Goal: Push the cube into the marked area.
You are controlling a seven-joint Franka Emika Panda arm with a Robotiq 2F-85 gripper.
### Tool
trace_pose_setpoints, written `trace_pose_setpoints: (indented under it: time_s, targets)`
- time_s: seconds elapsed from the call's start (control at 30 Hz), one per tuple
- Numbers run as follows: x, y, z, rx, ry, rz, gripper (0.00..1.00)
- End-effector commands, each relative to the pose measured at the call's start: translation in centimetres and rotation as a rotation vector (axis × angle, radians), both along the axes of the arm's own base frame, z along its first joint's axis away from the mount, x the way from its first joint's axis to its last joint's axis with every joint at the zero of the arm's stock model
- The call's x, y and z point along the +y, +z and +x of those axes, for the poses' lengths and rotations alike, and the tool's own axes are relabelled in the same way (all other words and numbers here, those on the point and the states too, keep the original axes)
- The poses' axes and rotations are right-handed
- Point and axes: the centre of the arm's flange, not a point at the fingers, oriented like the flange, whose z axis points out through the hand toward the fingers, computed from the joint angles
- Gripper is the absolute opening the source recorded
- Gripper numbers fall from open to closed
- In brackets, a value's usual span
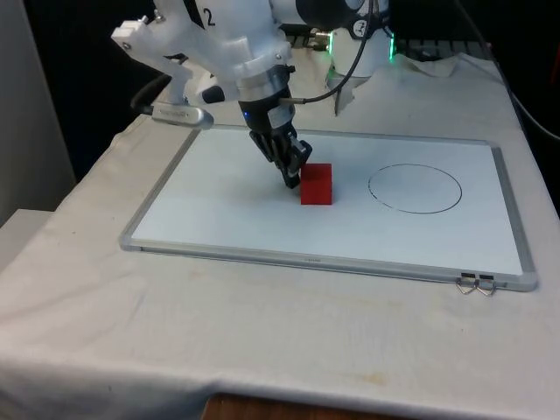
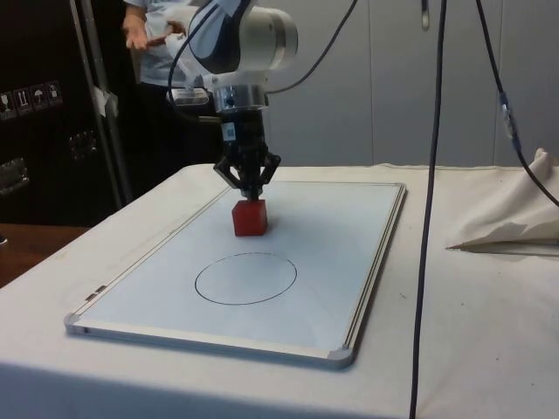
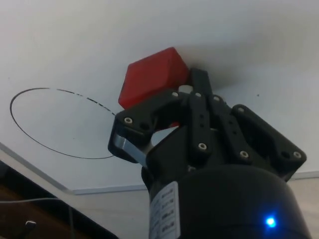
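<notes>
Fingers look closed together w/ nothing between them, tips held a little above the board and used as a blunt pusher, not a grasp; side view shows them meeting in a point just behind the cube's top edge. Gripper sits touching, or all but touching, the red cube on the face away from the circle. Cube rests flat on the whiteboard, roughly mid-board, well short of the drawn circle, which lies toward the front view's right w/ bare board between the two. Side view has the cube at the far side of the circle and the gripper beyond it, so gripper, cube and target are about in line. Step in hand, as I read it: the push itself, contact made, most of the travel not yet covered. Next move prob. calls for a steady slide along the board toward the circle, keeping tips low and centred on the cube's back face so it doesn't spin off to one side, then stopping once it's fully inside the line. Hard to make out: actual contact point, since the fingers cover that face in the front view and the gripper body blocks the cube's base in the wrist view. Person stands behind the table in the side view, cut off at the frame's top.
</notes>
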Motion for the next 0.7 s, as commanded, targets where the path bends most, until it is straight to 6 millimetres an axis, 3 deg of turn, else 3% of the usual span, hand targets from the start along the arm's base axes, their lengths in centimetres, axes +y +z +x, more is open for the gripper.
trace_pose_setpoints:
  time_s: [0.0,0.27,0.67]
  targets:
    - [0.3,-0.2,0.2,0.001,0.010,0.009,0.00]
    - [1.3,-0.5,0.3,0.000,0.050,0.009,0.00]
    - [5.0,-0.7,0.1,0.010,0.093,0.028,0.00]
